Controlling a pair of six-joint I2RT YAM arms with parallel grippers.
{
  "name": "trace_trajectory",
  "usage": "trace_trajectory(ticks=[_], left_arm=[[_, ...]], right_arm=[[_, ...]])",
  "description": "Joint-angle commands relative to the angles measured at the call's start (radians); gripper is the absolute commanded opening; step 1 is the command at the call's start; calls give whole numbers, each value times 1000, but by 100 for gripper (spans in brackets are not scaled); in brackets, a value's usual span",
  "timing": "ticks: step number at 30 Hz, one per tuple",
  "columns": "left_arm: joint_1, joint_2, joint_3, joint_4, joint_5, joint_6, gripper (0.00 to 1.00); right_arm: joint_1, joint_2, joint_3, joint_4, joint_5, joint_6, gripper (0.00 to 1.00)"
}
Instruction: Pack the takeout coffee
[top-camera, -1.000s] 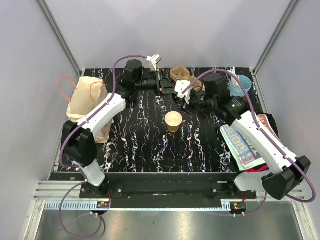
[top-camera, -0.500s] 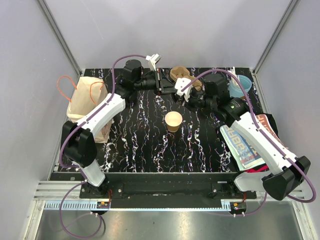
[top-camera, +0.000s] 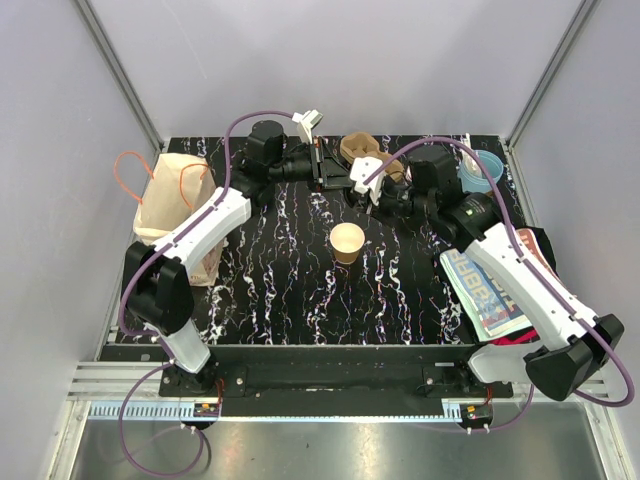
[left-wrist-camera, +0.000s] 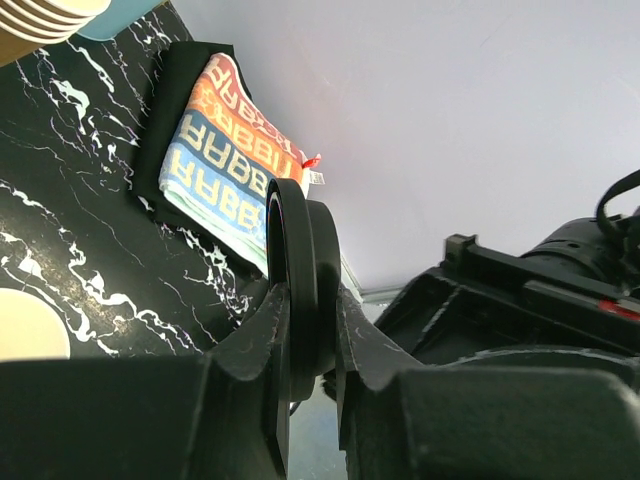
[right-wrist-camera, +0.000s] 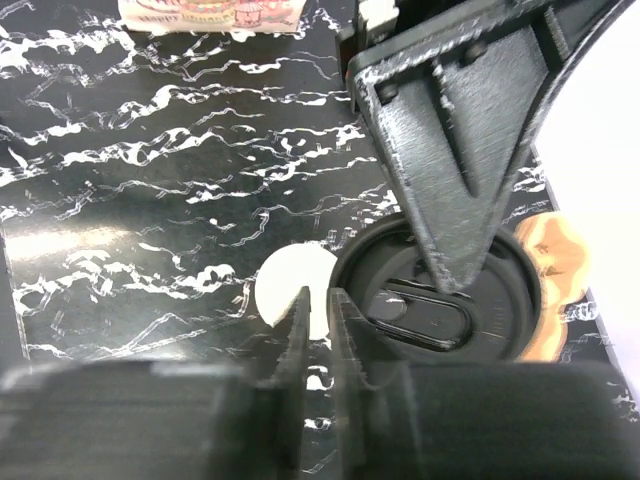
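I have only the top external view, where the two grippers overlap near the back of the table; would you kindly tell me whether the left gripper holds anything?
Observer: Yes. In the left wrist view the left gripper is clamped on the black lid, which stands on edge in its grip.
Operator: Thank you. And how does the right gripper stand?
Observer: The right wrist view shows the right gripper shut right at the lid's rim; whether it pinches that rim I cannot tell.
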Motion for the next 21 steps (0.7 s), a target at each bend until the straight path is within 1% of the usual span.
trace_trajectory(ticks=[1, 2, 5, 6, 7, 9, 11, 14, 21], left_arm=[[1, -58, 19, 8, 15, 34, 0], [1, -57, 19, 5, 12, 36, 0], [1, -61, 16, 2, 11, 39, 0], [1, -61, 16, 1, 11, 39, 0], [1, -61, 16, 4, 8, 39, 0], [1, -64, 14, 4, 12, 36, 0], [1, -68, 14, 5, 12, 34, 0], [2, -71, 17, 8, 14, 31, 0], [1, -77, 17, 12, 17, 29, 0]], right_arm=[[7, -50, 87, -55, -8, -27, 28], [5, -57, 90, -63, -4, -30, 32], [7, -63, 88, -60, 15, -34, 38], [5, -63, 78, -54, 21, -36, 40], [5, -62, 67, -46, 34, -39, 45], [7, -57, 41, -6, 54, -36, 49], [7, -51, 30, 15, 70, -30, 51], [8, -34, 15, 40, 51, -10, 52], [7, -11, -31, 116, 67, 28, 50]])
